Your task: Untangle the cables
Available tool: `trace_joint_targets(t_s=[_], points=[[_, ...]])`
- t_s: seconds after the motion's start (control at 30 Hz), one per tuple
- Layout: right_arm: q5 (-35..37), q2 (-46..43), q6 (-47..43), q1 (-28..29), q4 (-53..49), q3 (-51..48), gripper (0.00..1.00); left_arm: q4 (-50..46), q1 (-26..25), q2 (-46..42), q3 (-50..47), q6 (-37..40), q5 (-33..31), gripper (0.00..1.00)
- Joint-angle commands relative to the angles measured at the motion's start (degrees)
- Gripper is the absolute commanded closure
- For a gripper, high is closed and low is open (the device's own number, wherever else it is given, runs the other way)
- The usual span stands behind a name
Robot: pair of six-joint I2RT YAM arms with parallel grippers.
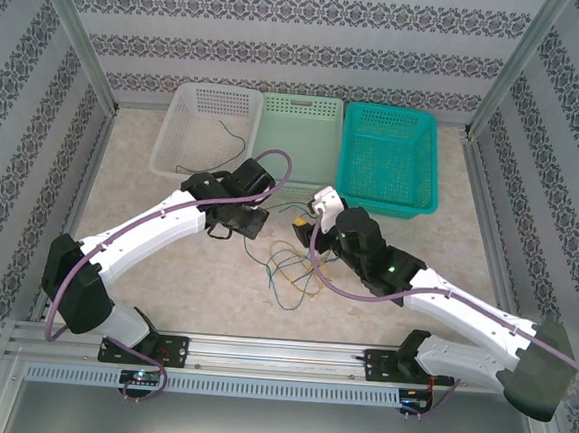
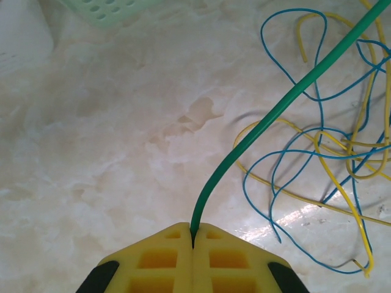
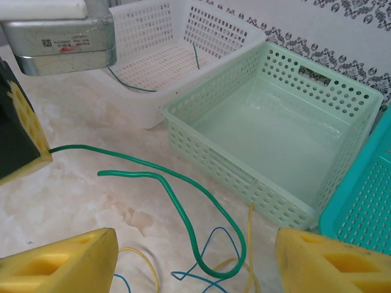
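Observation:
My left gripper (image 2: 193, 239) is shut on a dark green cable (image 2: 269, 116), which rises from between the yellow fingers and runs up to the right over a tangle of blue and yellow cables (image 2: 342, 146). In the top view the tangle (image 1: 290, 272) lies on the table between the two arms, with the left gripper (image 1: 254, 222) at its upper left. My right gripper (image 3: 195, 268) stands open high over the green cable's loop (image 3: 183, 213), touching nothing. The left gripper's finger (image 3: 21, 143) shows at the left edge, holding that cable's end. In the top view the right gripper (image 1: 304, 218) is at the upper edge of the tangle.
Three baskets stand at the back: a white one (image 1: 176, 132) with another green cable (image 3: 196, 56) in it, a pale green one (image 1: 300, 107) and a teal one (image 1: 386, 199). The pale green basket's wall (image 3: 244, 177) is close ahead of the right gripper. Patterned walls enclose the table.

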Motion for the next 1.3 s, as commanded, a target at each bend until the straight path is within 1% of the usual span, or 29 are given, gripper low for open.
trace_joint_targets(t_s=[0.0,0.1,0.17,0.27,0.33,0.5,0.67,0.7,0.83,0.9,0.97,1.03,1.1,1.17,1.27], points=[[-0.71,2.79,-3.38,0.51,0.00,3.05,0.31,-0.89,0.73,0.14,1.31,0.90,2.47,1.00],[-2.76,5.56,-5.23,0.25,-0.01,4.39,0.31,-0.94,0.71,0.29,1.39,1.25,2.53,1.00],[-2.46,7.02,-5.36,-0.34,-0.10,5.17,0.32,-1.13,0.76,0.42,1.33,1.51,2.91,1.00],[-2.31,8.47,-5.52,-1.33,-0.74,6.40,0.37,-1.03,0.72,0.24,0.76,1.65,3.22,1.00],[-2.99,8.94,-5.79,-1.87,-0.47,6.75,0.44,-0.59,0.79,0.02,0.20,1.60,3.17,1.00],[-3.18,8.84,-5.45,-2.94,0.46,6.92,0.72,0.09,1.12,-0.38,-0.31,1.72,3.63,1.00],[-4.52,7.74,-3.78,-4.74,0.80,6.30,0.97,1.20,2.13,-0.86,-1.21,1.60,5.54,1.00],[-5.07,7.24,-3.09,-5.18,1.11,5.92,1.00,1.69,2.78,-1.23,-1.66,1.48,6.30,1.00],[-8.08,4.28,-0.02,-7.84,3.41,3.99,1.00,4.44,5.76,-2.38,-4.11,0.73,11.73,1.00],[-10.57,2.26,2.10,-9.89,4.66,2.82,1.00,5.57,7.31,-2.46,-5.08,0.90,16.75,1.00],[-13.64,0.62,3.74,-11.95,6.27,1.84,1.00,5.75,8.00,-1.77,-5.23,1.58,20.66,1.00],[-17.38,-0.73,4.96,-13.81,7.30,1.37,1.00,5.83,8.40,-0.31,-4.98,2.97,25.91,1.00],[-20.99,-1.66,5.76,-15.28,7.63,1.49,1.00,6.23,8.92,1.59,-4.84,4.00,33.04,1.00],[-21.75,-2.67,6.63,-16.38,7.75,1.45,1.00,6.51,9.37,3.65,-5.01,4.82,38.88,1.00],[-21.79,-5.04,9.51,-19.05,9.61,-0.04,1.00,6.68,9.81,6.30,-5.32,5.72,44.51,1.00]])
